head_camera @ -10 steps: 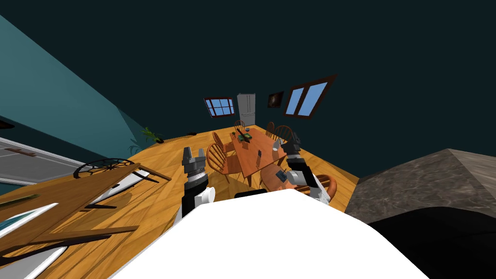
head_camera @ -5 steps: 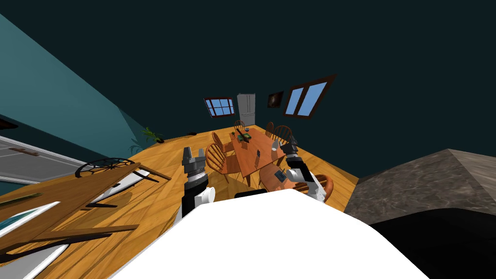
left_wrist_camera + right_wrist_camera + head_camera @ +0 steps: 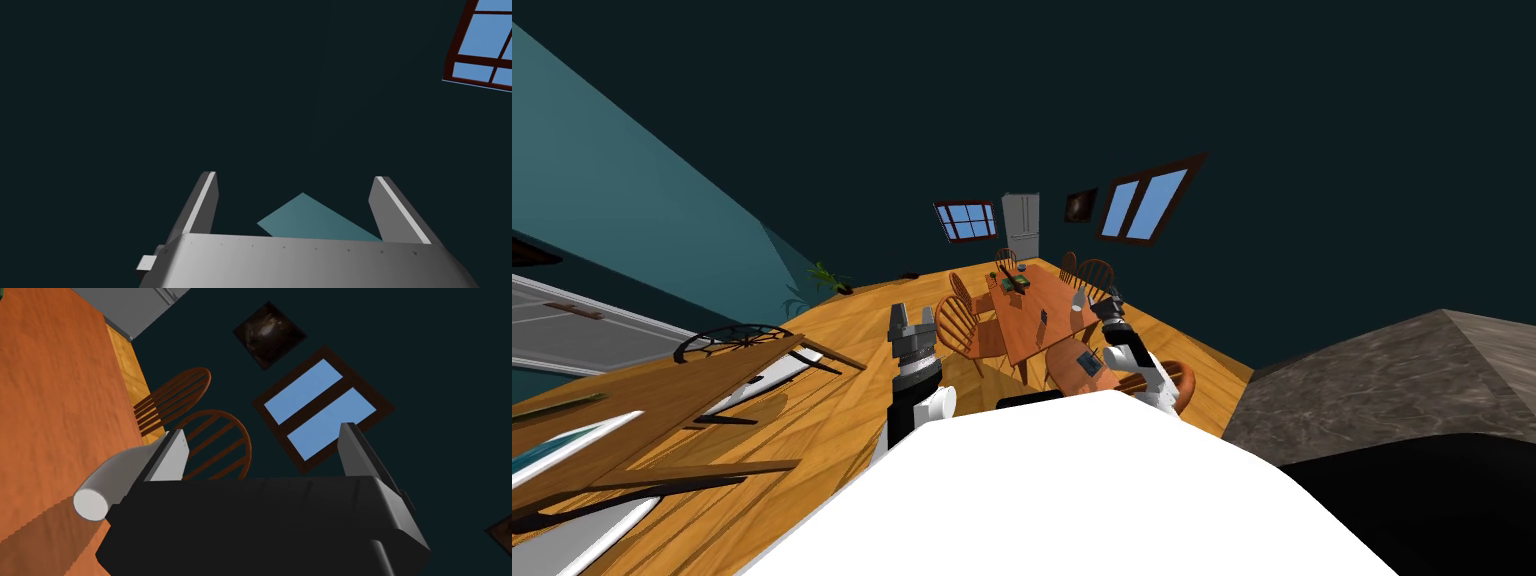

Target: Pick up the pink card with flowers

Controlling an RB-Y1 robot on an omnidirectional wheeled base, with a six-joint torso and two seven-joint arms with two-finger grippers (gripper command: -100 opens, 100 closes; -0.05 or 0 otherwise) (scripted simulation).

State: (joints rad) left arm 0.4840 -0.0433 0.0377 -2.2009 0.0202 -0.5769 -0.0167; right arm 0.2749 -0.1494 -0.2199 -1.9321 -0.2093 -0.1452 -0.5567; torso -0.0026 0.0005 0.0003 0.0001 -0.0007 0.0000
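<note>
Right gripper (image 3: 262, 429) has edged nearer the orange wooden table (image 3: 1024, 322), fingers spread beside a white cylinder (image 3: 107, 485). Left gripper (image 3: 295, 176) is spread too. A small upright card (image 3: 1045, 320) stands mid-table, colour unclear.

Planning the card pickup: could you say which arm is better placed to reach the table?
Right, probably: the right end effector is at the table; the left end effector hangs over floor.

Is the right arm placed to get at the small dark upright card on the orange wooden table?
Probably, with a turn. The right gripper, open, hangs over the table's edge beside a light grey cylinder; the card stands inward across bare tabletop, but the fingers point at the wall.
</note>
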